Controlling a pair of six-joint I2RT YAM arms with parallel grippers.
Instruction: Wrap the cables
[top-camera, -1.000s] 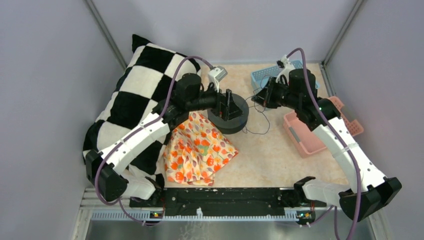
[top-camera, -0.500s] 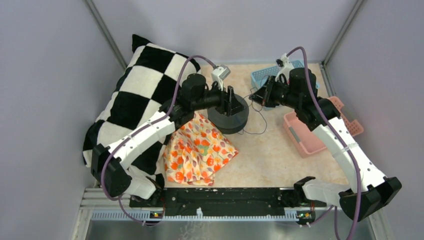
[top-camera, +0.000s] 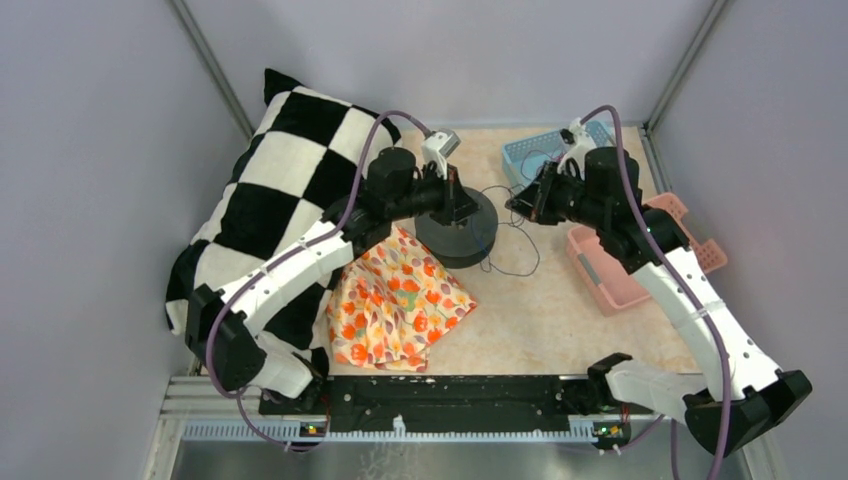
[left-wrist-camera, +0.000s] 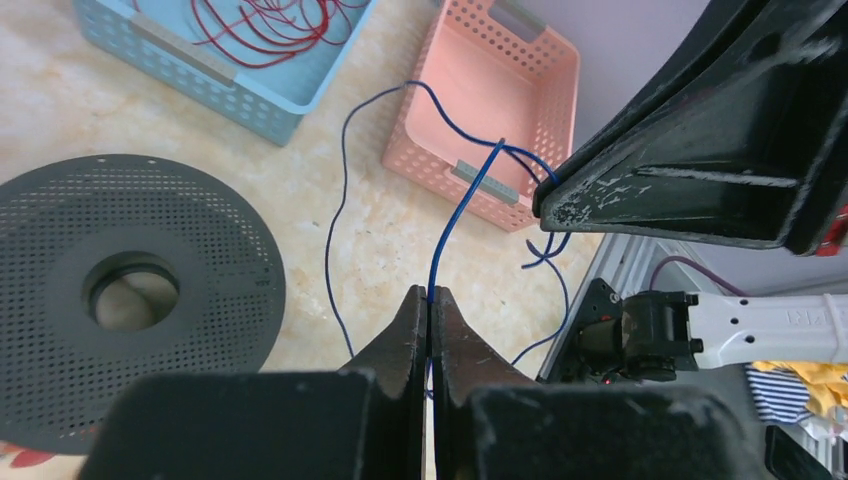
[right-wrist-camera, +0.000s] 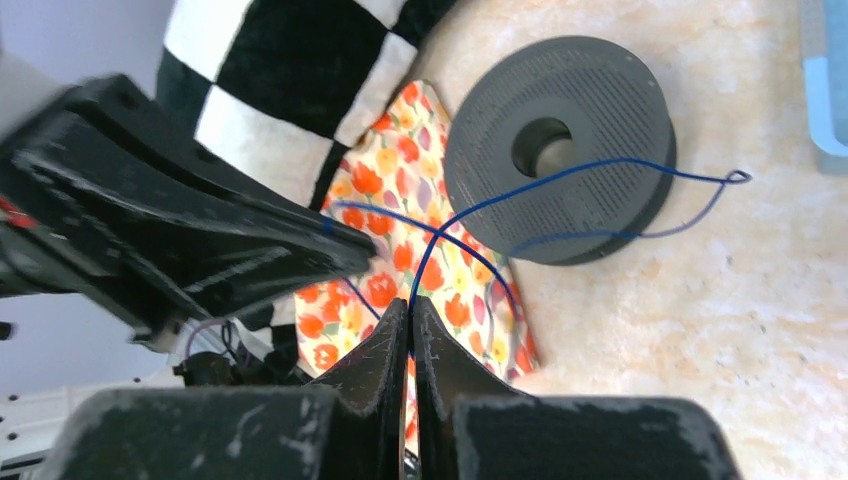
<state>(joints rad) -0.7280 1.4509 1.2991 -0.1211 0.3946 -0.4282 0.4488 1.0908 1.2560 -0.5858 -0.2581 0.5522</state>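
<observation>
A thin dark-blue cable (top-camera: 517, 262) loops over the table to the right of the grey perforated spool (top-camera: 448, 243). My left gripper (left-wrist-camera: 430, 292) is shut on the cable (left-wrist-camera: 455, 215), above the spool's right side (top-camera: 466, 210). My right gripper (right-wrist-camera: 411, 303) is also shut on the cable (right-wrist-camera: 560, 175), a short way right of the left one (top-camera: 520, 203). The strand hangs slack between the two grippers. The spool (right-wrist-camera: 590, 110) lies flat with no cable wound on it.
A floral cloth (top-camera: 395, 300) lies in front of the spool, with a checkered pillow (top-camera: 265, 190) to the left. A blue basket (left-wrist-camera: 200, 70) holding red wires stands at the back. A pink basket (top-camera: 610, 265) stands on the right.
My left gripper stood open a second ago and has shut on the cable. Its arm moved slightly back. The right arm shifted a little to the right, and the cable's loops moved.
</observation>
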